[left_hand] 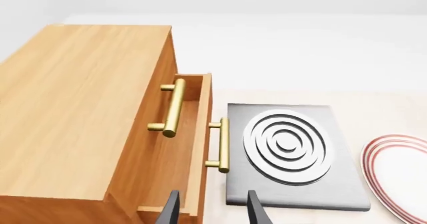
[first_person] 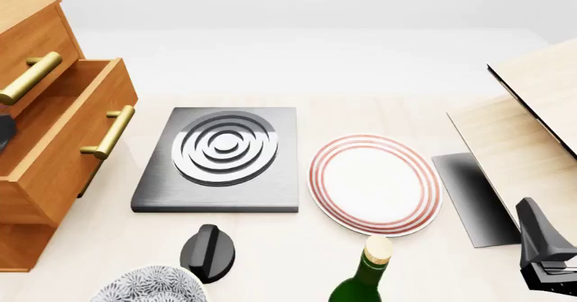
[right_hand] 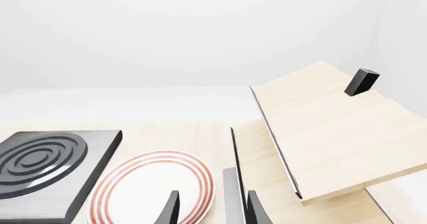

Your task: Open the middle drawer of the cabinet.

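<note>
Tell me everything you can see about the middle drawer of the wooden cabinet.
The middle drawer is an orange-brown wooden box, pulled partway out of the tall orange-brown wooden cabinet, its inside showing nothing in it. One brass bar handle sits on two posts across its front. It juts beyond the shut upper drawer. Neither gripper touches it.

Both Piper arms matte black where visible. Left gripper (left_hand: 212, 210): two slim tapered black fingers (left_hand: 171, 210), flat inner faces, w/ greyish edge highlights. Right gripper (right_hand: 212, 210): same blade-like pair. Front view: right arm (first_person: 544, 246) shows angular black housing, pointed top, lighter grey ribbed detail near the base. No cables, screws or markings discernible at this res.
</note>
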Controlling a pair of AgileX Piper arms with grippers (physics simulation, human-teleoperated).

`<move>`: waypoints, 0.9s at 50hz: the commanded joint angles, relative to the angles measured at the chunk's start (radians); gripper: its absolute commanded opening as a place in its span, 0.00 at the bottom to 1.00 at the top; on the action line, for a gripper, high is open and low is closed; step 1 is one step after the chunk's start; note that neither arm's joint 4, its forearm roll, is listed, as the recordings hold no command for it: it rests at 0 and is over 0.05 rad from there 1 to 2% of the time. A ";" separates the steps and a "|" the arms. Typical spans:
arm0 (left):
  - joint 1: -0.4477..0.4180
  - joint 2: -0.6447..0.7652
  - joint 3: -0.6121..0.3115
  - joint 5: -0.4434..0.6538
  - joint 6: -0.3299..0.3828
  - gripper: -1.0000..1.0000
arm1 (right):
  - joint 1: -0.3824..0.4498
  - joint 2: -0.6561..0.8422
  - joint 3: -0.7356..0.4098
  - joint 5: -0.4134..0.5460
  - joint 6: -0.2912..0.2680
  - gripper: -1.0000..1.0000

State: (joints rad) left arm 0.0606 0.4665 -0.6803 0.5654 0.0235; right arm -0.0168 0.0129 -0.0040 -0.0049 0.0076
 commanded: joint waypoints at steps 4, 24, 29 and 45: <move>0.055 0.014 0.066 -0.050 -0.016 1.00 | 0.005 -0.001 0.000 -0.001 -0.003 1.00; 0.066 0.046 0.098 -0.110 0.000 1.00 | 0.005 -0.003 0.000 0.000 -0.002 1.00; 0.067 0.056 0.093 -0.112 0.003 1.00 | 0.005 -0.003 0.000 0.000 -0.002 1.00; 0.054 0.073 0.033 -0.085 0.012 1.00 | 0.005 -0.002 0.000 0.000 -0.002 1.00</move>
State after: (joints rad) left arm 0.1278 0.5430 -0.5952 0.4392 0.0369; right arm -0.0122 0.0101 -0.0041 -0.0047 0.0057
